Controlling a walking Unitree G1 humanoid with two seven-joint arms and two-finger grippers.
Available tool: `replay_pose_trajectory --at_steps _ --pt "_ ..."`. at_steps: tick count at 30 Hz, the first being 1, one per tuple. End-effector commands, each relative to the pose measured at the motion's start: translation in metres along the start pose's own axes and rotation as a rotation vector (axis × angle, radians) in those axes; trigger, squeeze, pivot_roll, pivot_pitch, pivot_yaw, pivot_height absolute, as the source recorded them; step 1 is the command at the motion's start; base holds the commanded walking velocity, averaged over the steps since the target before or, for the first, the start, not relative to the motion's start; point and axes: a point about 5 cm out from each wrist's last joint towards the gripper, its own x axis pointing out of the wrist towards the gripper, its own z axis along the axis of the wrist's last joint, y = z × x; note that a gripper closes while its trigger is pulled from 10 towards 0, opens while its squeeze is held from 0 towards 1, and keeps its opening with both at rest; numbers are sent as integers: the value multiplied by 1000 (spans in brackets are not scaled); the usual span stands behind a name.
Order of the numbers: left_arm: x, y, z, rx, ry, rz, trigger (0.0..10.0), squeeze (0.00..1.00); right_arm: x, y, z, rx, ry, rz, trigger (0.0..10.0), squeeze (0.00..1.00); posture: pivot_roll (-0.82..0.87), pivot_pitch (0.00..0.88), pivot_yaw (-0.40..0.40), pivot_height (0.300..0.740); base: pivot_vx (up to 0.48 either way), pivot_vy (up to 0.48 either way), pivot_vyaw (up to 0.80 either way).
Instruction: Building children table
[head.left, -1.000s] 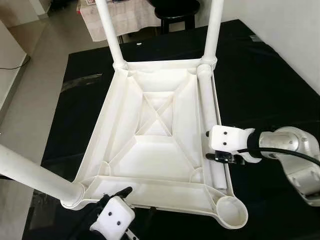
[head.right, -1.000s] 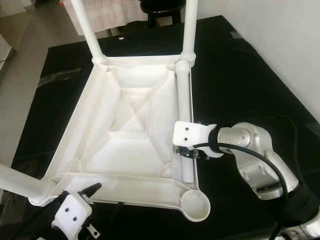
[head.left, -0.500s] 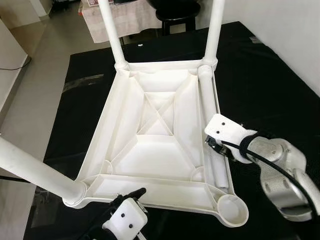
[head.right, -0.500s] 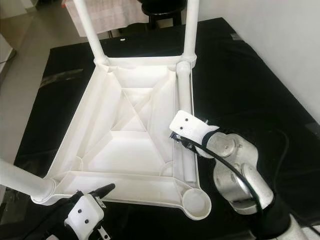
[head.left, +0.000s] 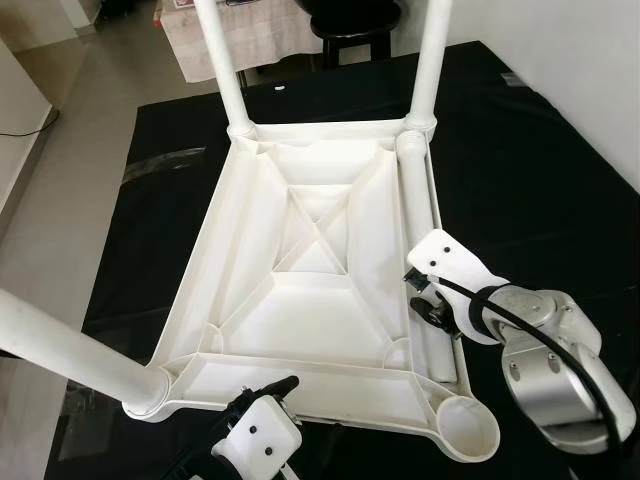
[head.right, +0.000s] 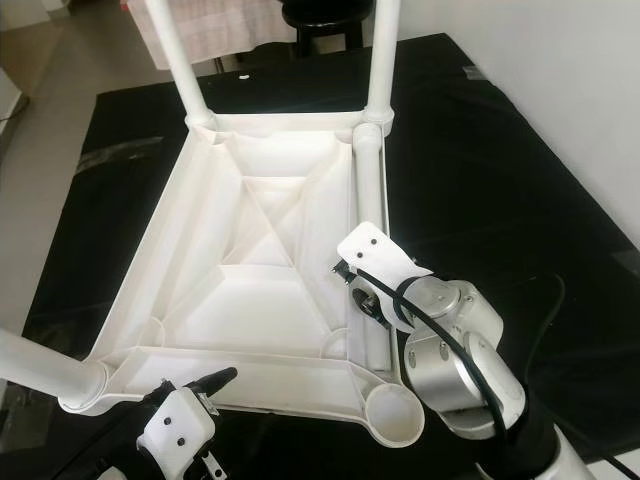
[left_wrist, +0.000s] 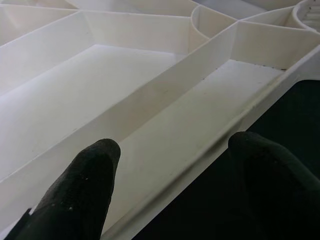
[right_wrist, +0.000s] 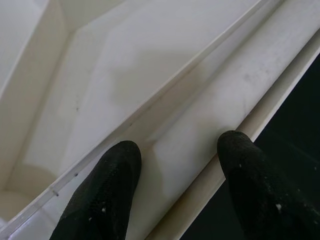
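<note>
Nearest, the left pincer sits at the near rim of the tabletop, its two black fingers spread apart with the rim's edge running between them; judging by that straddle, it is there to steady the near side or is about to close on it. That tabletop lies upside down on a black mat, ribs up, which leaves the corner sockets open for legs. At the near right corner an empty socket waits, and the near left leg is already seated and slants out toward the left. Just beyond the empty socket, a loose leg lies flat in the channel along the right rim, probably parked there within reach. Over it hangs the right pincer, fingers apart and straddling the loose leg without being clamped on it, so the step in hand looks like picking it up to stand it in the empty socket. Farther off, the far left leg and far right leg stand upright in their sockets. Beyond the mat a dark stool sits on the floor and a cloth hangs over a table.
</note>
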Motion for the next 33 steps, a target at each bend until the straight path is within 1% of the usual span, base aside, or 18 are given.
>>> replay_pose_trajectory --at_steps 1,2,3,6,7,8,9,11,13,14,18,19,21,22,24,26,32,33 --pt "0 -3 -5 -16 12 -11 10000 0 6 4 -27 92 166 18 10000 0 -186 214 45 740 0 0 0" --pt "1 -4 -4 -15 11 -12 10000 0 6 7 -29 145 167 48 10000 0 -195 216 41 740 0 0 0" --pt "1 -4 -4 -15 11 -12 10000 0 6 7 -29 145 167 48 10000 0 -195 216 41 740 0 0 0" --pt "2 -4 -4 -15 6 -14 10000 0 13 13 -33 366 132 112 10000 0 -199 217 38 740 0 0 0" --pt "2 -4 -4 -15 6 -14 10000 0 13 13 -33 366 132 112 10000 0 -199 217 38 740 0 0 0" --pt "2 -4 -4 -16 5 -14 10000 0 15 14 -33 418 125 121 10000 0 -199 217 38 740 0 0 0" --pt "2 -4 -4 -16 5 -14 10000 0 15 14 -33 418 125 121 10000 0 -199 217 38 740 0 0 0" --pt "3 -4 -3 -17 3 -11 10000 0 20 12 -32 547 111 113 10000 0 -200 219 30 740 0 0 0" --pt "3 -4 -3 -17 3 -11 10000 0 20 12 -32 547 111 113 10000 0 -200 219 30 740 0 0 0" --pt "3 -5 -3 -17 1 -10 10000 0 22 12 -31 584 108 119 10000 0 -199 220 28 740 0 0 0" --pt "3 -5 -2 -19 0 -6 10000 0 25 13 -29 581 109 141 10000 0 -198 220 23 740 0 0 0" --pt "3 -6 -2 -20 -1 -4 10000 0 22 10 -28 492 120 157 10000 0 -196 223 11 740 0 0 0" --pt "3 -6 -2 -20 -1 -4 10000 0 22 10 -28 492 120 157 10000 0 -196 223 11 740 0 0 0" --pt "3 -6 -2 -21 -2 -2 10000 0 21 9 -28 430 133 167 10000 0 -196 223 11 740 0 0 0" --pt "3 -6 -2 -21 -2 -2 10000 0 21 9 -28 430 133 167 10000 0 -196 223 11 740 0 0 0" --pt "3 -8 -1 -24 -4 2 10000 0 14 3 -37 347 170 185 10000 0 -203 221 -6 740 0 0 0" --pt "4 -9 -1 -28 -7 4 10000 0 4 -5 -54 342 203 180 10000 0 -216 221 -13 740 0 0 0" --pt "4 -10 -1 -30 -8 3 10000 0 0 -5 -59 349 206 184 9137 0 -219 221 -12 740 0 0 0"
